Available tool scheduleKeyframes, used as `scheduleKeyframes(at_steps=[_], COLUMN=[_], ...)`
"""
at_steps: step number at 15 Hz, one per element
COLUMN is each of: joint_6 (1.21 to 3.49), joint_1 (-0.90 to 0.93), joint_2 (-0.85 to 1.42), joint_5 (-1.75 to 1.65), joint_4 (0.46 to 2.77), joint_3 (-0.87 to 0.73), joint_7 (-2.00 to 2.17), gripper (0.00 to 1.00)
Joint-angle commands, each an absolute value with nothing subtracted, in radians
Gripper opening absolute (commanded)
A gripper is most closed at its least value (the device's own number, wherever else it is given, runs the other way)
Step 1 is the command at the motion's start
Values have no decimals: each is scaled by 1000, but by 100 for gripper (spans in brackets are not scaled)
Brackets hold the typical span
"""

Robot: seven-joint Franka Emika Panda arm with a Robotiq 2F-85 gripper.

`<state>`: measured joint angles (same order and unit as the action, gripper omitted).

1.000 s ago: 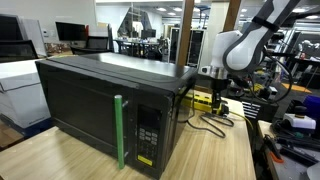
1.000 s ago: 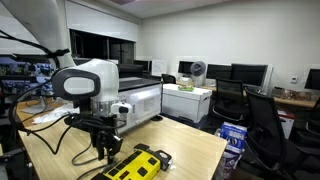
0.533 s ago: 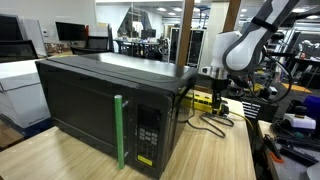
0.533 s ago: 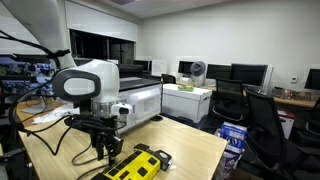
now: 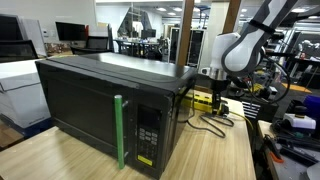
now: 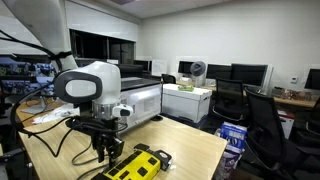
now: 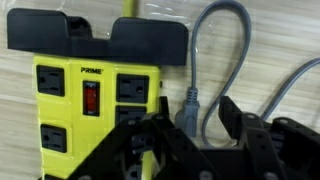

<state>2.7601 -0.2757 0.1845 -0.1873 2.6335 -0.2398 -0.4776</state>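
Claw [image 7: 190,128] hovers low over the yellow power strip [image 7: 90,100], which lies flat toward the back edge of the wooden table [image 6: 190,150], past the microwave's [image 5: 100,100] corner. The fingers are spread either side of the grey plug [image 7: 190,102], not pinching it.

Camera placement. In an exterior view, the camera stands off the door corner of the microwave [image 5: 100,110], a little above the table [image 5: 215,150]. It faces along the table to the arm [image 5: 240,45] beyond, at middling distance, with open office behind. In an exterior view, the camera sits nearer, on the arm's [image 6: 90,85] side, with the strip [image 6: 138,163] at the bottom edge and desks [image 6: 195,100] further off. The wrist view looks straight down on the strip [image 7: 95,95] from very close, the gripper [image 7: 190,140] entering from the bottom edge. Both exterior views share arm, table and strip [image 5: 203,99]; all three share the strip.
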Motion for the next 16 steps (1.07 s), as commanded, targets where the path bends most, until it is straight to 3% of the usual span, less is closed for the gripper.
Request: scheduleKeyframes(at_steps=[1,2,3,6,12,14,15,16], joint_6=[2790,2794,2796,2795,2791,2789,2788,2796], joint_1=[-304,-305,-307,-313,-311,-309,-304,-295], joint_2=[221,236,246,264,303,314,317,321], joint_5=[-164,-165,-163,-159,-170,-173,-179,-191], joint_4=[2619,2612,2601,2581,2544,2534,2532,2528], joint_3=[-218,-212,-212,-202,-179,-172,-173,-183], joint_7=[-519,-519,-516,-513,-500,-496,-486,-462], gripper=[68,79,68,57,68,61,41,36])
